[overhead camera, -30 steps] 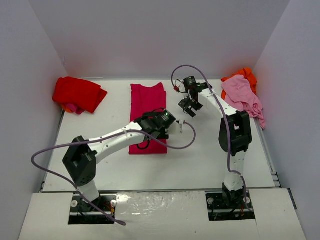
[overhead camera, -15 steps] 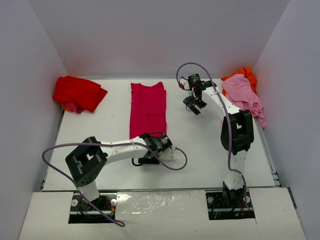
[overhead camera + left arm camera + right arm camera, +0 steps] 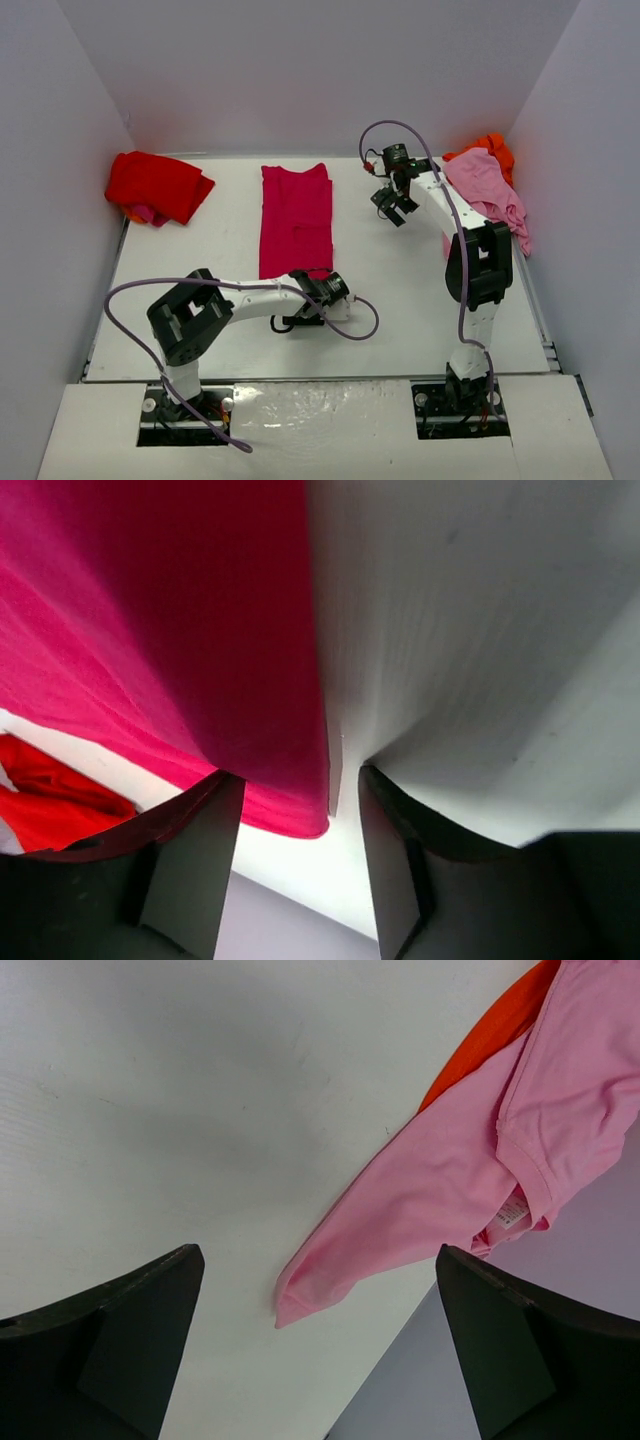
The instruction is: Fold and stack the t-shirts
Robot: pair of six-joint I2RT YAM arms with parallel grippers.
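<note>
White desk [image 3: 400, 320] carries it all. Crimson-magenta t-shirt [image 3: 296, 215] lies flat as a long folded strip just left of centre, running 12 to 6 o'clock. Bright red t-shirt [image 3: 155, 185] sits folded on top of a stack at the 10 o'clock corner. Pale pink t-shirt [image 3: 485, 190] is heaped at 2 o'clock over the orange t-shirt [image 3: 494, 148] — only an orange edge shows. Left gripper [image 3: 338, 297] is low at the strip's 6 o'clock end, jaws partly apart, the hem corner between them unpinched. Right gripper [image 3: 392, 207] hangs gaping wide — holding nothing — at 9 o'clock of the pink heap.
</note>
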